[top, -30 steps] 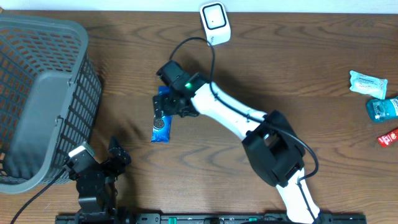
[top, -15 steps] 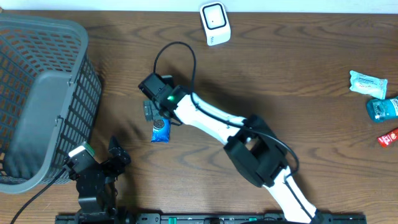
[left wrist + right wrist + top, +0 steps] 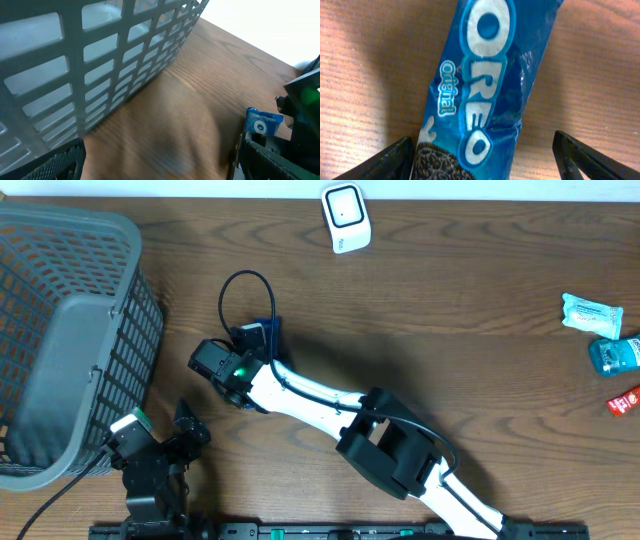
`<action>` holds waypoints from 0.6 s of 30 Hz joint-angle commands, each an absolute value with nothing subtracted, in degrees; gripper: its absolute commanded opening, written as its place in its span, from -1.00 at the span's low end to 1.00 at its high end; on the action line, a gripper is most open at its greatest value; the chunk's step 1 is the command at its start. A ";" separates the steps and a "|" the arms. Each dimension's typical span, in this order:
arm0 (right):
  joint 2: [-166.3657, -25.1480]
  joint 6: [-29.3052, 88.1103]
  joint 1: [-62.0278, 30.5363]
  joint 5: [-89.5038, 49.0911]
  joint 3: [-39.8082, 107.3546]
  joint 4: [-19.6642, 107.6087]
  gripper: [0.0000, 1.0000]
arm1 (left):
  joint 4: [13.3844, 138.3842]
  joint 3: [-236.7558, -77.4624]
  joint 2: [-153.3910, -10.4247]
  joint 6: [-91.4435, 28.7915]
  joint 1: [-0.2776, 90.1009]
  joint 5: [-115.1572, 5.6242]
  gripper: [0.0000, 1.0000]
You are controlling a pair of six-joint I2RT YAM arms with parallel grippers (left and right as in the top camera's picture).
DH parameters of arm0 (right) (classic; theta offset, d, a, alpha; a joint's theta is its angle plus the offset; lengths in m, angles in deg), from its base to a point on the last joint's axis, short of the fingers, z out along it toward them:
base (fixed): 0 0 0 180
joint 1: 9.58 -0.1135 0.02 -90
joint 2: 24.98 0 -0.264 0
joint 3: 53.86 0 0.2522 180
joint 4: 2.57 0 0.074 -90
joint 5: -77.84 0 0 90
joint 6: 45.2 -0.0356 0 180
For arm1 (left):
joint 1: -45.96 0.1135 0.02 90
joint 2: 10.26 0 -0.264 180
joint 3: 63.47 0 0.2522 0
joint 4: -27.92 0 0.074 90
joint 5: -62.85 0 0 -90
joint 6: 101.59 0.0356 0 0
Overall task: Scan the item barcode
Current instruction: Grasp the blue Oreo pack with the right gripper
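One Oreo packet [image 3: 487, 75] lies flat on the worktop [image 3: 360, 75], between the fingers of my right claw [image 3: 482, 145].

That claw stands wide astride it, with bare wood showing on the packet's right side. From overhead, left of centre, my arm hides nearly all of it. My left claw [image 3: 160, 157] is wide too, holding nothing, at lower left beside one grey plastic lattice basket [image 3: 60, 330]. One white rounded scanner [image 3: 345, 218] sits top centre. Three small wrapped items [image 3: 592, 313] lie at the right edge. The packet is glossy, crinkled blue film, and the worktop is dark wood grain.
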State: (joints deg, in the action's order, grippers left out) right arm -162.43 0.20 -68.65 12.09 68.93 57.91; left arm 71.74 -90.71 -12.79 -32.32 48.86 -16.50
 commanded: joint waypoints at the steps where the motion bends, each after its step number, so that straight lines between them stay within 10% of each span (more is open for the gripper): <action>1: -168.86 -0.34 -67.12 13.99 66.98 58.23 0.64 | 71.68 -90.82 -12.74 -31.36 49.12 -15.99 0.96; 13: -172.42 1.36 -64.69 5.88 66.96 56.66 0.12 | 71.68 -90.82 -12.74 -31.36 49.12 -15.99 0.96; 18: -174.34 2.02 -64.08 -0.61 67.05 58.61 -0.78 | 71.68 -90.82 -12.74 -31.36 49.12 -15.99 0.96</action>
